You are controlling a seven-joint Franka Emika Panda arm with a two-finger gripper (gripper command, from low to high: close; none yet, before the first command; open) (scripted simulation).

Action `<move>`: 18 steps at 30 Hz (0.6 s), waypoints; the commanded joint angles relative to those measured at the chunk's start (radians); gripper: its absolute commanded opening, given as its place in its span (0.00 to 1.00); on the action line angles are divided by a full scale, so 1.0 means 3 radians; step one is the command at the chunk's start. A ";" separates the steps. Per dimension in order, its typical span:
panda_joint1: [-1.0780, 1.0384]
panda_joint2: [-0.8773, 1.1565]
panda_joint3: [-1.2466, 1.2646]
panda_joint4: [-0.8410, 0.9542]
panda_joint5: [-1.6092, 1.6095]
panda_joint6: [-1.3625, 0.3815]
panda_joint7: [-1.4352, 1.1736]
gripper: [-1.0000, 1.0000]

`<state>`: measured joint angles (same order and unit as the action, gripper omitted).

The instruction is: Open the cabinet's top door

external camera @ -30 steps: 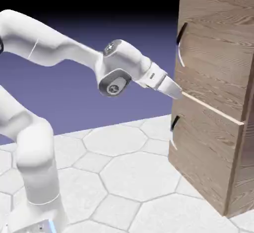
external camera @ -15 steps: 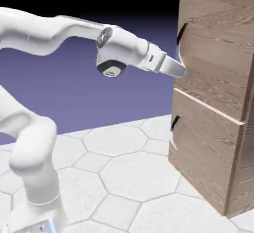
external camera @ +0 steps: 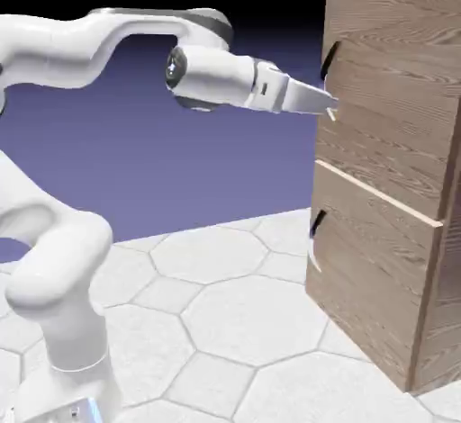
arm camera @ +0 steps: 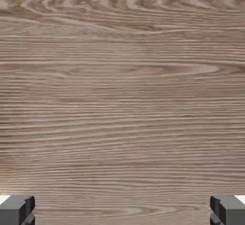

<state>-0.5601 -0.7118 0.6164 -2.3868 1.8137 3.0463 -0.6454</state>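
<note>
The cabinet is a tall brown wood-grain box at the exterior view's right. Its top door carries a thin curved dark-and-white handle at its left edge. My gripper reaches level from the left, its tips right at the handle's lower half. In the hand view, wood grain of the top door fills the picture. The two grey fingertips sit far apart at the bottom corners with nothing between them. The handle does not show in the hand view.
The lower door sits below the top one, with its own small handle at its left edge. A white tiled floor spreads under the arm and cabinet.
The hand has risen from the seam between the two doors up to the top door's handle and levelled out. The jaws stayed wide apart.
</note>
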 commanded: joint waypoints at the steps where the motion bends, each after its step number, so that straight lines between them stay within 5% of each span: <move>1: -0.0046 -0.0011 0.0049 0.0034 0.0145 0.0001 -0.0111 0.50; 18: -0.0823 -0.0204 0.0887 0.0609 0.2610 0.0013 -0.1995 0.50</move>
<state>-0.8070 -0.7730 0.8824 -2.2042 2.5967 3.0504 -1.2438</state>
